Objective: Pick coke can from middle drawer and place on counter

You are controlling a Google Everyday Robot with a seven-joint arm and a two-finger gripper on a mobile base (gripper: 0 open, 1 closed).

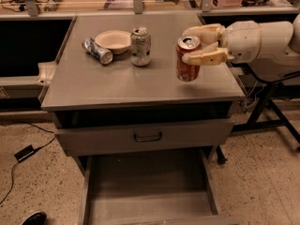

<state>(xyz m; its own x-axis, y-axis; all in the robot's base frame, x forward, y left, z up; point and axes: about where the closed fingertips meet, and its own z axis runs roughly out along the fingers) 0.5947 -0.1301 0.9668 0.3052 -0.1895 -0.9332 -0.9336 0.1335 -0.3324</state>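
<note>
gripper (187, 46) above counter (117, 84) right side, clasping coke can (187, 70)

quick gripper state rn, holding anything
gripper: shut on the coke can, over the right side of the counter

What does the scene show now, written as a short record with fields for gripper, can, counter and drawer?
gripper: over the right side of the counter, shut on the coke can
coke can: nearly upright, contact with the counter unclear
counter: holds bowl, upright silver-white can, blue-silver can on its side
middle drawer: pulled open, low in front
</note>
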